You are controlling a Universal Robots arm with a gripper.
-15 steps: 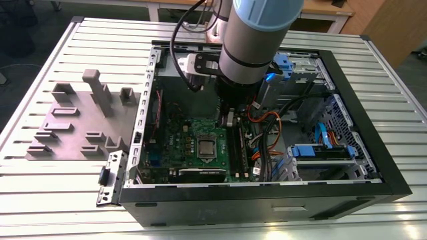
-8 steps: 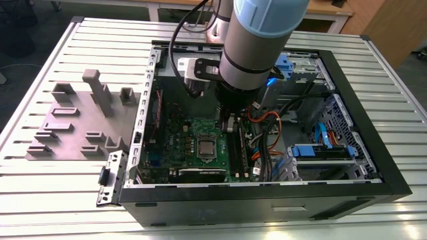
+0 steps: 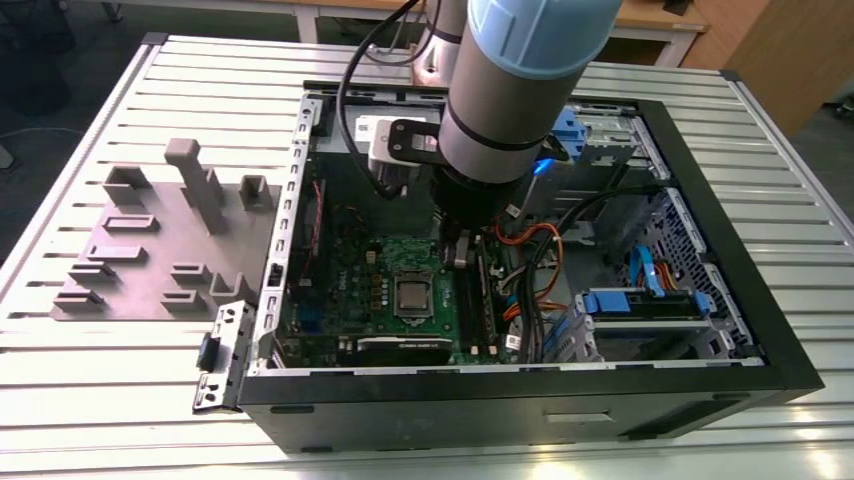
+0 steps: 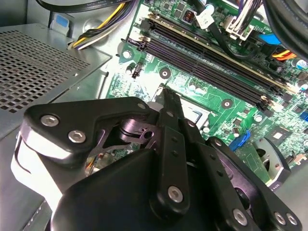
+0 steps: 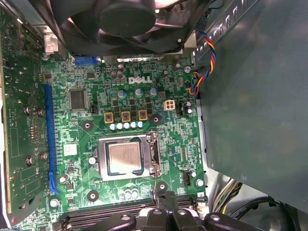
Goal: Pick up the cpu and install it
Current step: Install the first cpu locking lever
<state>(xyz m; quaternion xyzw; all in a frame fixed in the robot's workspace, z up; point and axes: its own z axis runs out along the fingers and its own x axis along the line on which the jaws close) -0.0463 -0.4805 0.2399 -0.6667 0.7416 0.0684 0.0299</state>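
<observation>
While end effector [image 5: 166,199] hovers, cpu [image 5: 124,158] in socket, RAM slots [image 4: 211,62] nearby

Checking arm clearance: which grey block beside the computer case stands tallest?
The narrow post at the far edge of the grey plate in the exterior view; every other block there is much lower.

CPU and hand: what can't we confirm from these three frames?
- Hand: in the second wrist view the fingertips meet, so this one we can confirm: it is shut.
- CPU: in the first wrist view it lies in the socket; whether the frame is latched is too small to tell.
- CPU in the exterior view: the arm is beside it and leaves it in plain sight.
</observation>
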